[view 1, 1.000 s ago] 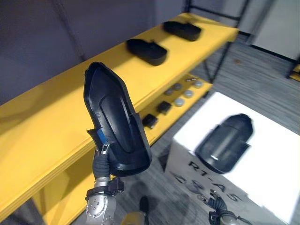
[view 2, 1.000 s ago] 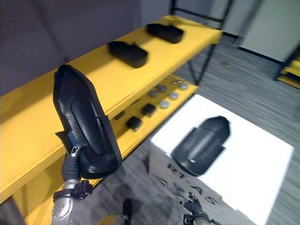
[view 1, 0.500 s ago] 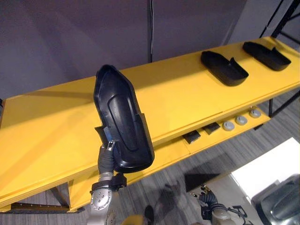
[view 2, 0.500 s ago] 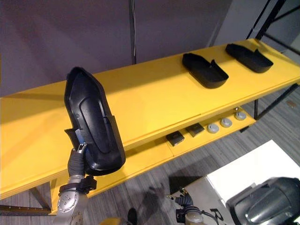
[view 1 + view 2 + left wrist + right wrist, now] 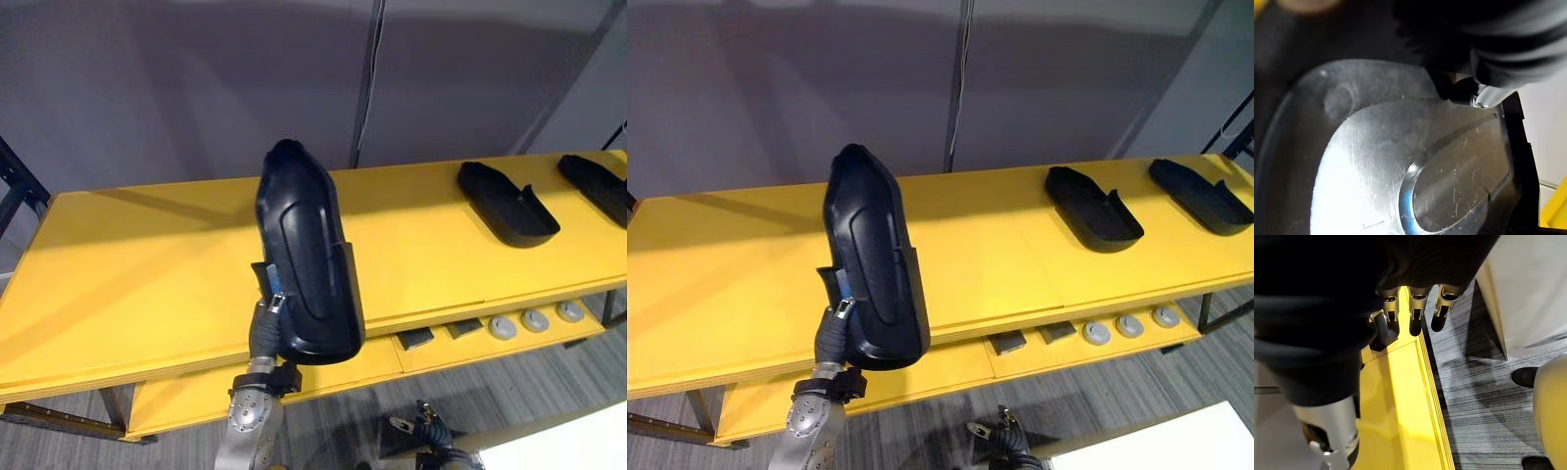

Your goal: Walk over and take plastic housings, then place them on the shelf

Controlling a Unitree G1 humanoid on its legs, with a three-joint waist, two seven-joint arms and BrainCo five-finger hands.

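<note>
My left hand (image 5: 265, 328) is shut on a long black plastic housing (image 5: 306, 264) and holds it upright by its lower end, in front of the yellow shelf's top board (image 5: 147, 264). The left wrist view shows the housing's glossy face (image 5: 1400, 166) close up, with one dark fingertip (image 5: 1457, 89) against it. Two more black housings (image 5: 1092, 208) (image 5: 1200, 194) lie flat on the right part of the board. My right hand (image 5: 1413, 308) hangs low beside the shelf's edge, open, with nothing in its relaxed fingers.
A lower yellow shelf (image 5: 196, 392) carries small black blocks (image 5: 416, 339) and grey round discs (image 5: 534, 321). A white box's corner (image 5: 1205, 431) sits at the lower right. A grey wall stands behind the shelf, over striped grey floor (image 5: 1484, 396).
The camera has swung left, so the shelf now lies squarely across the view and the white box has slid off to the lower right. The housing stays upright in my left hand.
</note>
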